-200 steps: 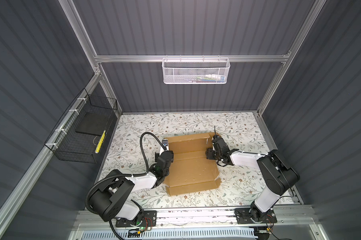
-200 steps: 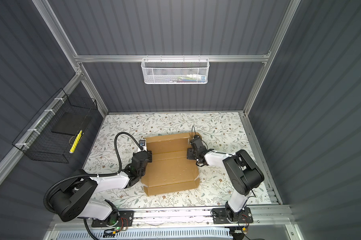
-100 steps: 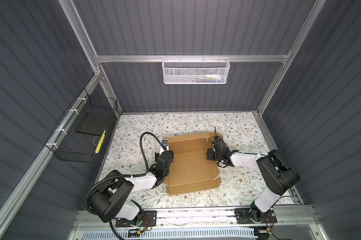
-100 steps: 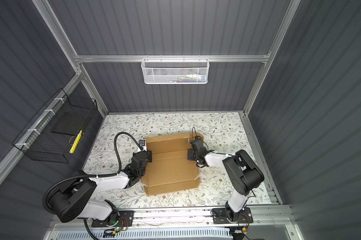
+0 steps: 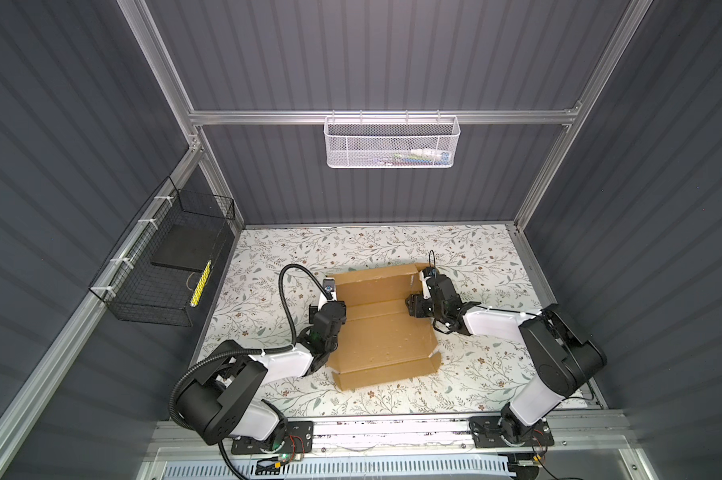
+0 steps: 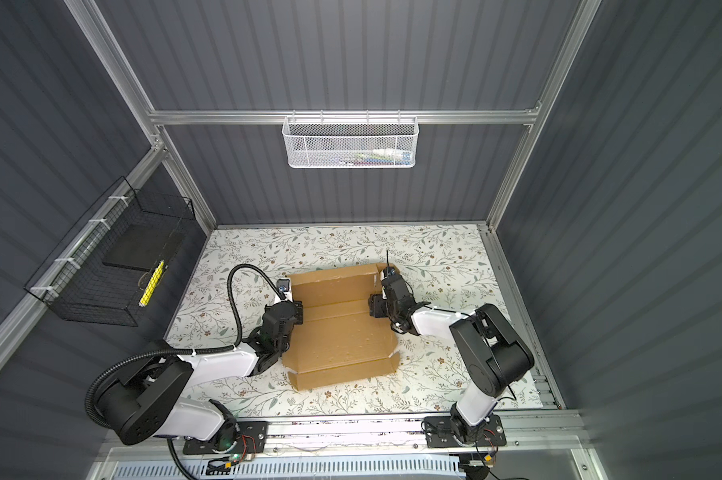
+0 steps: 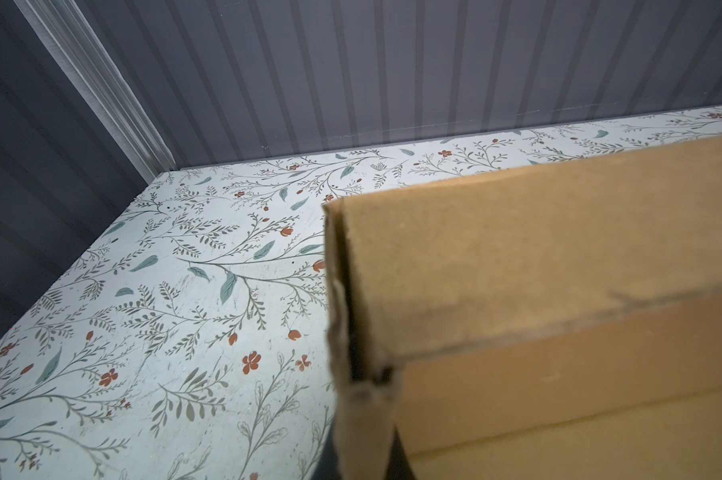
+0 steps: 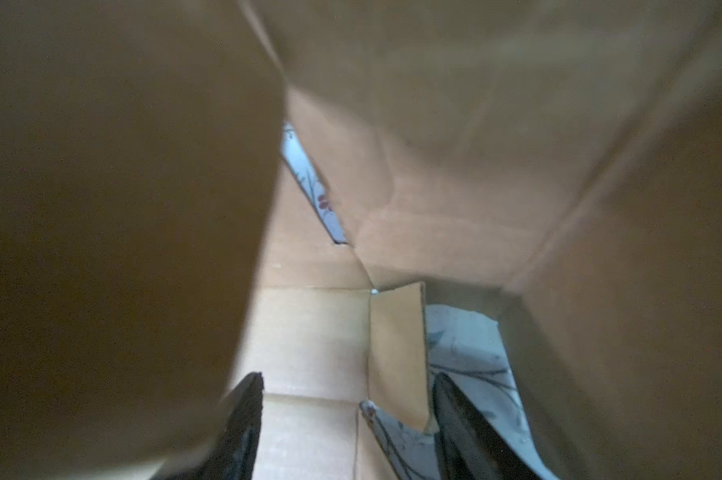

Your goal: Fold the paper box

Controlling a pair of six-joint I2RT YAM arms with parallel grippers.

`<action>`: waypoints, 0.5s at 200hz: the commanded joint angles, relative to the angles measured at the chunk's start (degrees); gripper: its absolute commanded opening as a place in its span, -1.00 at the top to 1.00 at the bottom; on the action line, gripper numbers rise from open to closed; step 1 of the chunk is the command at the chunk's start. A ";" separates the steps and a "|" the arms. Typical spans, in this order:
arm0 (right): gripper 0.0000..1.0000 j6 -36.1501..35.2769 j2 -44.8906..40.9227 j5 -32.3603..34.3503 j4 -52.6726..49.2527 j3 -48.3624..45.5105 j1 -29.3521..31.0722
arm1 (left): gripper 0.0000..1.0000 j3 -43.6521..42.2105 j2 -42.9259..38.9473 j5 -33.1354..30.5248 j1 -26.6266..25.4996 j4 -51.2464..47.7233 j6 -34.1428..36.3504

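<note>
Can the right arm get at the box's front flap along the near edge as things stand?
Probably yes. The front flap of the paper box lies uncovered, and the right gripper, open at the right wall, has free space beside it. The left gripper pinches the left wall, out of the way.

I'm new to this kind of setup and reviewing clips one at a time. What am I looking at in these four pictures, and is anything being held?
Two robot arms are mounted at the near edge of a flowered table. Two pictures look down from overhead and are nearly identical. The other two come from a small camera on each arm's wrist. On the table lies a brown cardboard box, half folded and open on top. The left hand is shut, pinching the box's left wall. The right hand is at the right wall with its fingers apart, a small flap between them but not clamped. A white basket and a black basket hang on the walls.
</note>
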 commanded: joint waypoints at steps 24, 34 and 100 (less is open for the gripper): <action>-0.29 -2.17 -1.46 -0.14 0.14 0.46 1.55 | 1.00 1.71 0.99 -0.03 0.24 0.34 -0.44; -0.29 -2.13 -1.11 -0.12 -0.01 0.77 1.79 | 1.00 1.78 0.88 0.06 0.24 0.31 -0.46; -0.28 -2.00 0.60 0.36 -0.96 3.20 3.88 | 1.00 1.53 0.87 0.43 0.24 0.14 -1.60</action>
